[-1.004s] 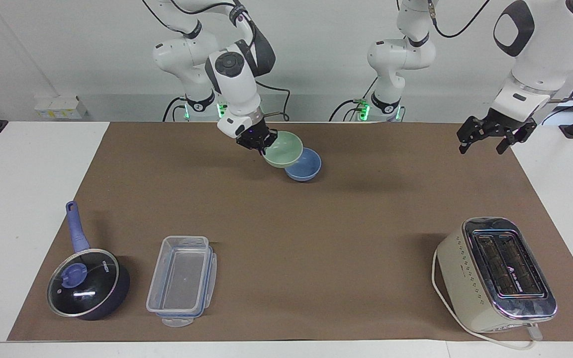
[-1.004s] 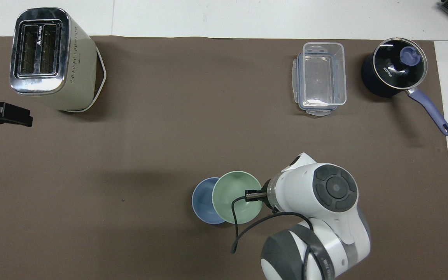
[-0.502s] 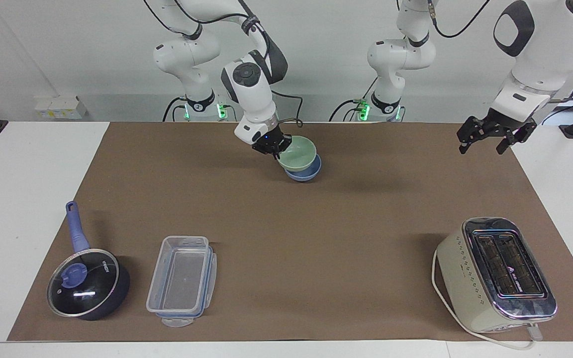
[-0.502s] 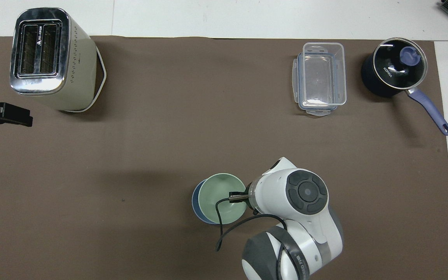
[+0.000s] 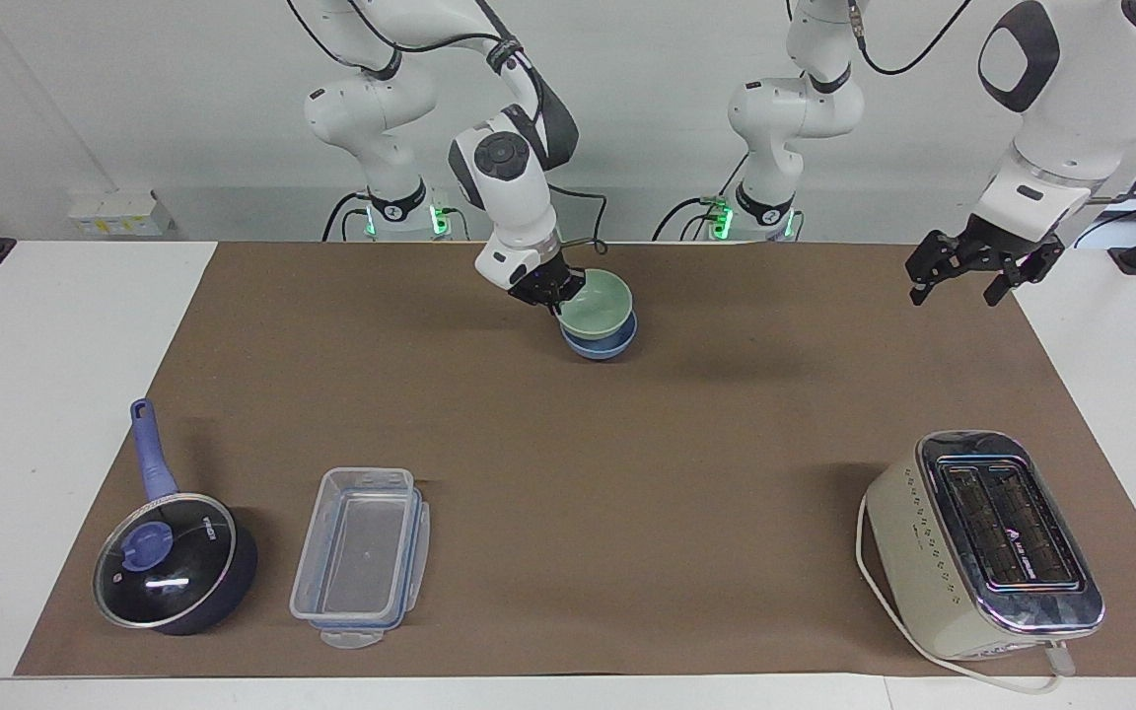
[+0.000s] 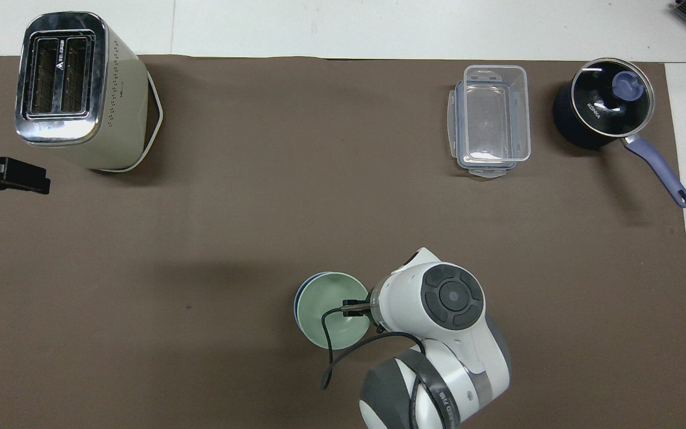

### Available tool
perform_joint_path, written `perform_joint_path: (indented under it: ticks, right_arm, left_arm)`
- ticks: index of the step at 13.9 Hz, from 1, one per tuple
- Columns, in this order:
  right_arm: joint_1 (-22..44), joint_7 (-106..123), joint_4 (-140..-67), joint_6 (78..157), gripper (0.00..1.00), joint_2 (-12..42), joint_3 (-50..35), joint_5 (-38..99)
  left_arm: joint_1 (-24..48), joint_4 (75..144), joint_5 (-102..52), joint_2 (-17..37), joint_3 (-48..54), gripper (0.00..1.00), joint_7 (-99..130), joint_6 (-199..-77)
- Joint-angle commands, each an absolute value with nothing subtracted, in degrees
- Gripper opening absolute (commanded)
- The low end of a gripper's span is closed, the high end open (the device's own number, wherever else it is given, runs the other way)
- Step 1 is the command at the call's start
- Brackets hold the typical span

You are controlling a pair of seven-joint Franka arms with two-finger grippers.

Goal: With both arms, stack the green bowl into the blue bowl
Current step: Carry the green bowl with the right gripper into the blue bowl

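The blue bowl (image 5: 600,341) serves as the landmark; it sits on the brown mat (image 5: 627,463) close to the robots' edge of the table. Directly over it, and from above nearly covering it, is the green bowl (image 5: 596,305), pinched at its rim by the right gripper (image 5: 550,289). The green bowl looks tilted a little and sits low into the blue one, though whether the two already touch cannot be told from here. The step in hand is, I judge, the final lowering of the green bowl into the blue bowl. The next move calls for levelling and settling the green bowl so its base seats inside, then parting the fingers and lifting clear without dragging the rim or nudging the blue bowl aside.

The left gripper (image 5: 967,264) hangs in the air with its fingers spread wide, well apart from the blue bowl, over the mat's edge at the left arm's end of the table; this arm waits.

Farther from the robots than the blue bowl, and well apart from it, stand a toaster (image 5: 984,542) toward the left arm's end, and a clear plastic container (image 5: 359,554) and a lidded saucepan (image 5: 174,562) toward the right arm's end.
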State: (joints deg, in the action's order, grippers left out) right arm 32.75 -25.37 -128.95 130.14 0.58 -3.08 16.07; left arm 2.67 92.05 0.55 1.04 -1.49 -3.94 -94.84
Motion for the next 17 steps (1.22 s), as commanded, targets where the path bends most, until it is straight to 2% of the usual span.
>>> perform_joint_path:
  ticks: [1, 3, 6, 7, 8, 9, 13, 16, 17]
  right_arm:
    - [33.0, -25.8, -129.5, 132.8, 0.00, 1.2, -3.0, 17.8]
    - [33.6, -25.8, -129.6, 133.6, 0.00, 1.8, -3.0, 17.8]
    - [33.8, -25.7, -129.6, 135.0, 0.05, 2.0, -2.9, 17.8]
    - [33.8, -25.8, -129.6, 135.0, 0.09, 2.0, -3.0, 17.8]
    - [33.8, -25.8, -129.6, 135.0, 0.21, 2.0, -3.0, 17.8]
    - [33.8, -26.0, -129.6, 135.0, 0.25, 2.0, -3.0, 17.8]
    - [33.8, -27.0, -129.1, 134.7, 0.30, 2.1, -3.0, 17.8]
    - [33.5, -26.9, -127.8, 133.9, 0.37, 0.8, -2.9, 17.8]
    - [33.2, -26.8, -127.8, 133.9, 0.42, -0.3, -2.8, 17.8]
  left_arm:
    - [2.4, 90.5, 1.3, 1.8, -1.3, 1.00, -4.5, -93.6]
    - [2.4, 90.5, 1.3, 1.8, -1.3, 1.00, -4.5, -93.6]
    - [2.4, 90.5, 1.3, 1.8, -1.3, 1.00, -4.5, -93.6]
    - [2.4, 90.5, 1.3, 1.8, -1.3, 1.00, -4.5, -93.6]
    - [2.4, 90.5, 1.3, 1.8, -1.3, 1.00, -4.5, -93.6]
    - [2.4, 90.5, 1.3, 1.8, -1.3, 1.00, -4.6, -93.6]
    - [2.4, 90.5, 1.3, 1.8, -1.3, 1.00, -4.5, -93.6]
    - [2.4, 90.5, 1.3, 1.8, -1.3, 1.00, -4.6, -93.6]
    - [2.4, 90.5, 1.3, 1.8, -1.3, 1.00, -4.5, -93.6]
